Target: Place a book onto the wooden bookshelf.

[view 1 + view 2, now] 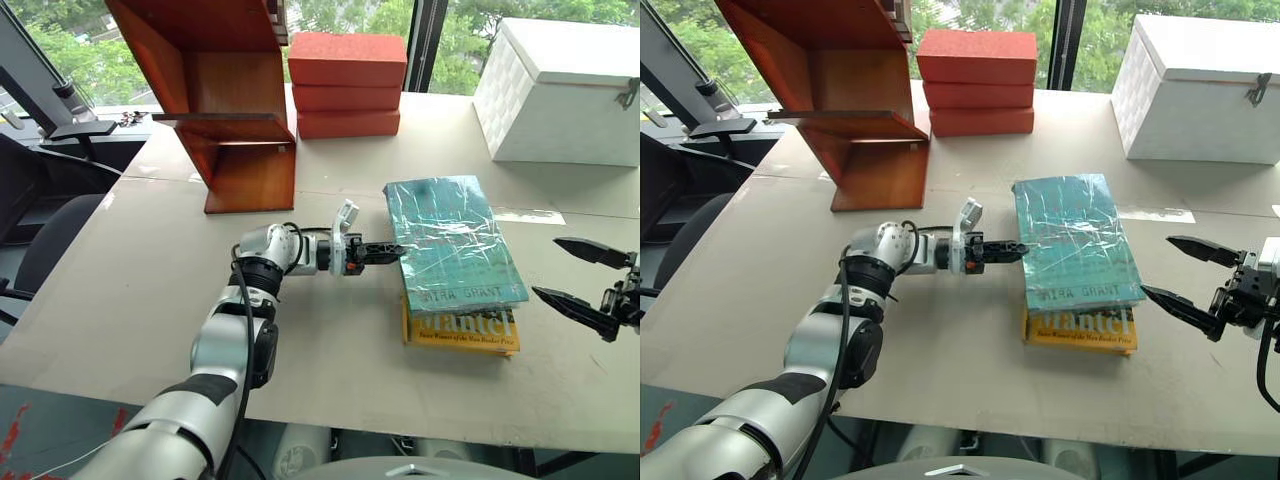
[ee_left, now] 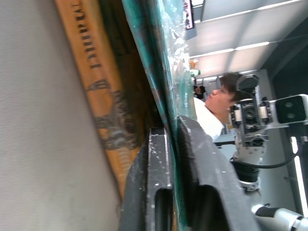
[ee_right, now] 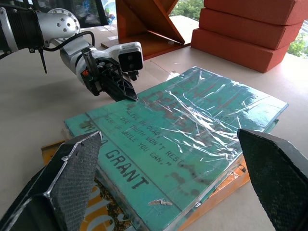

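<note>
The left gripper (image 2: 174, 144) has its two black fingers (image 2: 207, 173) pinched onto the edge of the book (image 2: 161, 72), whose teal cover carries a shiny, wrinkled film; beneath the book lies a yellow book (image 2: 96, 86), its dark lettering visible along the cover, resting on the pale table (image 2: 43, 144); beyond the book's edge, the right gripper (image 2: 252, 120) is visible with its camera housing, and a person (image 2: 214, 103) in a white top stands behind it, under ceiling lights (image 2: 231, 48).
</note>
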Robot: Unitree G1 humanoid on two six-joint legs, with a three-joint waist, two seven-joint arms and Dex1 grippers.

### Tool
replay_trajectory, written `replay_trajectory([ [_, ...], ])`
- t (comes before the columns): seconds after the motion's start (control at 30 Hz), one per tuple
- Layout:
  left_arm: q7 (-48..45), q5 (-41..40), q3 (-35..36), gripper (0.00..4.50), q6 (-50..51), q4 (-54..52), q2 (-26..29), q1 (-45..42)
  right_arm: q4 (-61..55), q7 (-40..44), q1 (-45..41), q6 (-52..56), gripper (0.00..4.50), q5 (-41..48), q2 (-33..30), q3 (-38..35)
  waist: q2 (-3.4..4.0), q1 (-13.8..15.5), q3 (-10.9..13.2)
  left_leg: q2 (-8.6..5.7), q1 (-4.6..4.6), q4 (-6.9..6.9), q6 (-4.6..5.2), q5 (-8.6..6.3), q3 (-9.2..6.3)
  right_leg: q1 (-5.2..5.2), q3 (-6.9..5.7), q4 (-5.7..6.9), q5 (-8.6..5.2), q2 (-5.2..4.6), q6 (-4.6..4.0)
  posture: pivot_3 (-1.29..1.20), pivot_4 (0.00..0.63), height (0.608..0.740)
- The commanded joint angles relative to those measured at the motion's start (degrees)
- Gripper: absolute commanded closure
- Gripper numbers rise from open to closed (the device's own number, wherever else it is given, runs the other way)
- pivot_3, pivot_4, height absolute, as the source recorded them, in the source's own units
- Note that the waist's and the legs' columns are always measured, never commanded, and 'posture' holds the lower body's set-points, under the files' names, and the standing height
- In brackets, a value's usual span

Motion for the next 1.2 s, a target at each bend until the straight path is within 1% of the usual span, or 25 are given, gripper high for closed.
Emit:
replay_trajectory([
  [0.03,1.07,-1.65,2.49,4.42,1.71,-2.07,-0.12,0.77,-1.97,-0.27,-0.36,0.68,0.0,0.99,-0.86,-0.92,0.0,-0.16,0.0,0.0,-0.01,0.01,0.0,0.0,0.0,0.0,0.01,0.0,0.01,0.0,0.0,0.0,0.15,0.718],
  [0.27,3.91,-6.59,8.75,4.42,6.76,-11.94,1.21,0.95,-0.3,-0.49,-2.68,1.75,0.0,1.53,-1.27,-1.26,-0.03,-0.47,0.05,0.02,-0.04,-0.01,-0.04,0.02,0.01,-0.07,0.03,0.01,0.0,0.01,-0.01,0.0,0.15,0.718],
  [0.47,10.76,-12.64,15.43,4.42,14.16,-26.78,1.74,1.48,0.9,-0.23,-4.55,2.08,0.0,1.77,-1.54,-1.54,-0.03,-0.33,0.06,0.02,-0.06,-0.04,-0.05,0.02,0.01,-0.07,0.01,0.0,0.0,-0.02,-0.01,0.0,0.15,0.718],
  [0.53,12.42,-13.44,15.53,4.42,14.42,-32.69,3.06,1.81,0.93,-0.79,-5.44,2.37,0.0,2.12,-1.24,-1.58,-0.03,-0.39,0.06,0.02,-0.06,-0.04,-0.05,0.02,0.01,-0.07,0.01,0.0,0.0,-0.03,0.0,0.0,0.15,0.718],
  [0.57,12.99,-13.18,14.83,4.42,13.01,-36.03,3.94,2.15,0.87,-1.24,-5.89,2.66,0.0,2.56,-1.02,-1.68,-0.01,-0.38,0.05,0.02,-0.06,-0.04,-0.07,0.03,0.01,-0.07,0.01,0.01,0.0,-0.03,0.0,0.0,0.15,0.718],
  [0.7,12.19,-8.95,7.57,4.42,1.83,-49.38,8.82,4.05,1.33,-2.55,-7.66,3.77,0.0,4.23,-0.57,-2.13,0.0,-0.42,0.08,0.02,0.0,-0.07,-0.16,0.08,0.01,-0.05,0.03,0.03,0.01,-0.01,-0.01,0.0,0.15,0.718],
  [0.83,11.91,-2.83,1.85,4.42,-11.01,-57.89,12.8,4.34,2.64,-3.3,-9.66,4.13,0.0,4.92,-0.67,-2.44,0.0,-0.27,0.08,0.01,0.02,-0.06,-0.19,0.1,0.01,-0.03,0.04,0.03,0.01,-0.02,-0.02,0.0,0.15,0.718],
  [0.9,11.97,5.26,-3.57,4.42,-22.19,-62.25,16.46,3.48,3.16,-4.31,-11.74,4.63,0.0,5.68,-0.39,-1.92,0.02,-0.33,0.08,0.01,0.02,-0.06,-0.19,0.1,0.03,-0.03,0.07,0.01,0.01,-0.02,-0.03,0.0,0.15,0.718],
  [1.0,13.03,12.88,-7.67,4.42,-32.53,-64.12,19.5,1.91,3.5,-5.16,-13.8,5.68,0.0,6.8,-0.03,-1.66,0.03,-0.25,0.08,0.01,0.03,-0.07,-0.19,0.1,0.08,-0.03,0.13,-0.02,0.01,0.0,-0.04,0.0,0.15,0.718],
  [1.1,13.63,24.98,-11.93,4.42,-44.98,-63.96,25.82,-1.41,4.7,-5.91,-17.17,6.86,0.0,8.14,0.33,-0.81,0.01,-0.29,0.11,0.0,0.02,-0.07,-0.18,0.1,0.09,-0.04,0.18,-0.03,0.01,0.03,-0.04,0.0,0.15,0.718],
  [1.2,14.14,31.28,-13.15,4.42,-51.82,-62.13,29.86,-3.04,6.19,-6.24,-20.15,7.91,0.0,9.13,0.7,-0.27,0.02,-0.46,0.12,0.01,0.04,-0.13,-0.17,0.09,0.15,-0.07,0.23,-0.06,0.01,0.11,-0.04,0.0,0.15,0.718],
])
